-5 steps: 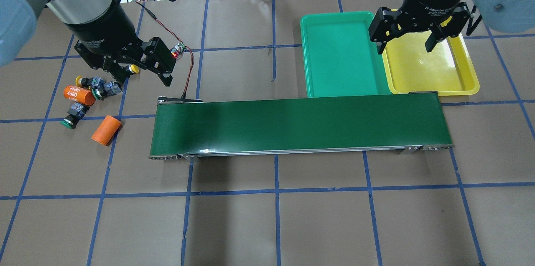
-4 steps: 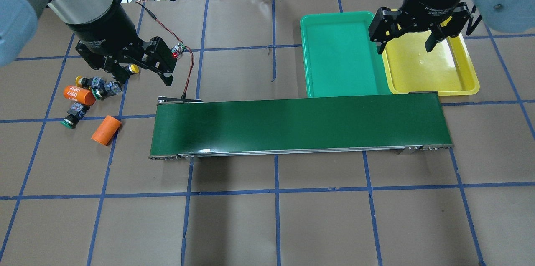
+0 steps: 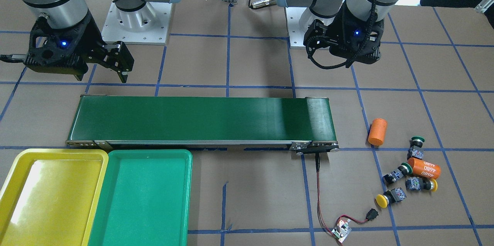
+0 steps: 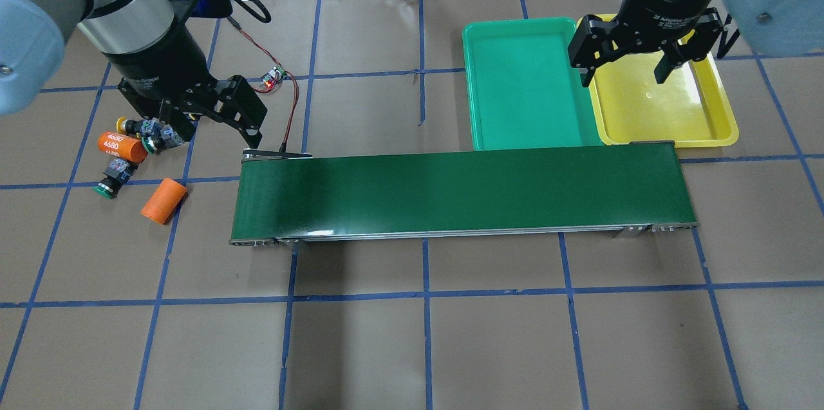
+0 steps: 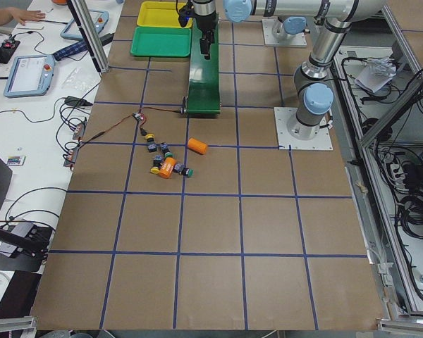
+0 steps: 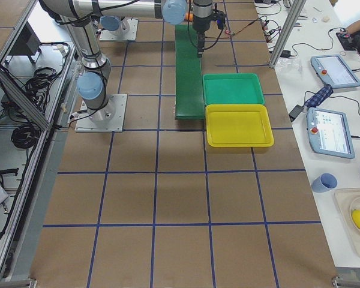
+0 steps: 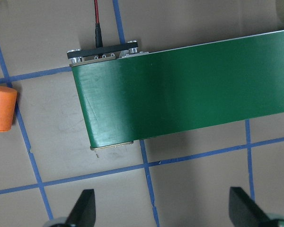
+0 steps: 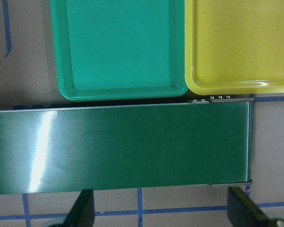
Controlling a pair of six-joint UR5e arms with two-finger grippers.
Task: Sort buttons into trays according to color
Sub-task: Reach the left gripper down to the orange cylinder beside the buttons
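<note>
I read both as spread wide, holding nothing: left gripper (image 7: 162, 198) by one end of the conveyor belt (image 4: 450, 191), right gripper (image 4: 623, 75) by the other. Four buttons (image 3: 395, 173) lie on the table (image 4: 450, 333) among orange cylinders (image 3: 377, 131), well apart from the green tray (image 4: 521, 88) and yellow tray (image 4: 682, 114).

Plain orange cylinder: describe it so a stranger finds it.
Find the long green conveyor belt and its red-wired end. Beside that end lies the orange cylinder, alone. The other orange cylinder, among the buttons, is printed 4680; this one shows none.
</note>
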